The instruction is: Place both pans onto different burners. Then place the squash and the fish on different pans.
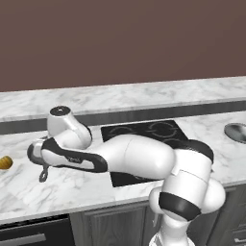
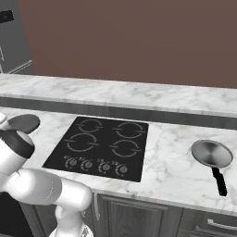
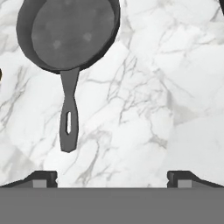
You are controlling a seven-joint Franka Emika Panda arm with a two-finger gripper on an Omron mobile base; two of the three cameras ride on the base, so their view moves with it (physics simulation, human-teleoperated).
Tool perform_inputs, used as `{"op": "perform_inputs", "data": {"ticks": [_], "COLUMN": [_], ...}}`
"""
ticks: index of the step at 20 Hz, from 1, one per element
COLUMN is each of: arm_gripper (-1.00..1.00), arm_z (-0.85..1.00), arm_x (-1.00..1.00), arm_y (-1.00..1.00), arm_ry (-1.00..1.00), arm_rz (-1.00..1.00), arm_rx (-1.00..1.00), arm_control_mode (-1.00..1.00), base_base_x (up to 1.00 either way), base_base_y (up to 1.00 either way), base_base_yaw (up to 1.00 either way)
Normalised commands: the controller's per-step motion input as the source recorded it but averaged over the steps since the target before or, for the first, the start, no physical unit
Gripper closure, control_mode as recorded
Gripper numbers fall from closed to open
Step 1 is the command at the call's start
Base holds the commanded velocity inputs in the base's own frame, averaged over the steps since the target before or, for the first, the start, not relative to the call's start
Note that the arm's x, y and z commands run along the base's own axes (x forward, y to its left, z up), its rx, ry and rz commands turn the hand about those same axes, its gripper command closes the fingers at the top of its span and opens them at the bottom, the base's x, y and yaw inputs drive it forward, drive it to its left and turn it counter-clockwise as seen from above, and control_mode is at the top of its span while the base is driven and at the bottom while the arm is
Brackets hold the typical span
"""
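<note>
While the arm reaches low over the left stretch of the marble bench (image 1: 72, 185), the pincer (image 3: 112, 178) hangs above bare marble with its two finger tips (image 3: 43, 178) set wide apart and nothing between them: released. Item one, dark grey skillet (image 3: 70, 33): flat on the bench left of the cooktop (image 2: 99, 146), its loop-ended handle pointing toward the front edge; in the hand view the handle end lies near the left finger tip but apart from it, and in the left base view the skillet is mostly hidden behind the arm, with only its handle loop and a sliver of rim showing. Item two, silver pan (image 2: 212, 153): on the bench well right of the cooktop, its straight black handle running toward the front edge. Item three, burners (image 2: 90, 125): four grey rings on the black glass, all bare, with a row of small knobs (image 2: 95, 165) along the cooktop's front edge. Item four, squash (image 1: 5, 163): a small yellow-orange lump near the left edge of the bench, apart from the skillet; its exact shape is hard to make out, being cut by the picture's edge.
</note>
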Motion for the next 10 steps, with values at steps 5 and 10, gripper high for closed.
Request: {"op": "perform_inputs", "data": {"ticks": [5,10], "arm_gripper": [-1.0,-1.0], "arm_z": [-0.23,-0.14], "arm_x": [0.0,0.02], "arm_y": [0.18,0.1], "arm_ry": [0.0,0.0], "arm_rz": [0.0,0.0], "arm_rx": [0.0,0.0], "arm_control_mode": [-1.0,-1.0], "base_base_x": [0.0,0.0], "base_base_y": [0.0,0.0], "base_base_yaw": [0.0,0.0]}}
